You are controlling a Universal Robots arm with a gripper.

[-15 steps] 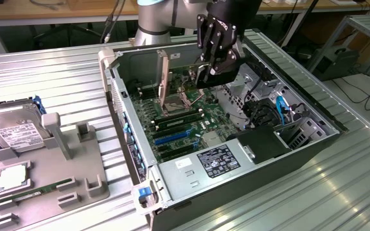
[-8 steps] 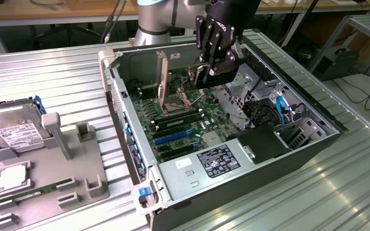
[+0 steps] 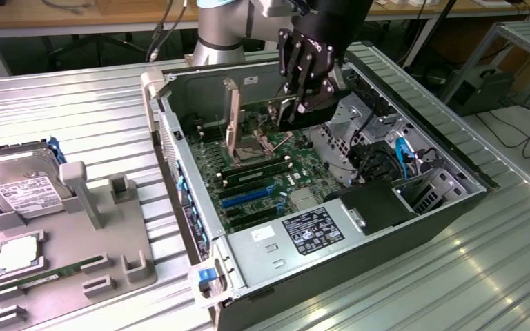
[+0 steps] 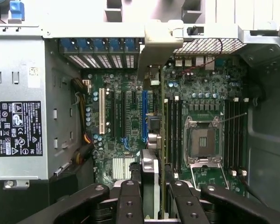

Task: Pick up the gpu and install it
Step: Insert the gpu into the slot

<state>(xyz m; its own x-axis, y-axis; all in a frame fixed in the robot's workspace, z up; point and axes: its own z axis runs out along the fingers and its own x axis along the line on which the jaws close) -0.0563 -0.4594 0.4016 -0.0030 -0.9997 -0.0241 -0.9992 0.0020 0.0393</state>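
Your claw (image 4: 154, 189) is clamped on the gpu (image 4: 156, 60), which hangs edge-on, long axis parallel to the blue slot (image 4: 143, 116), just beside it.

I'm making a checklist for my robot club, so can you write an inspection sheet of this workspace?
Surface: ribbed silver metal table, bearing an open grey computer case.
Job's things: thin dark gpu card with silvery-tan bracket, held edge-on over the green motherboard.
Clutter: grey holder tray with silver hard drive, green memory stick.
Grippers: black gripper shut on the gpu card.
Cables: blue and black cables inside the case.
Surroundings: wooden benches, floor cables.
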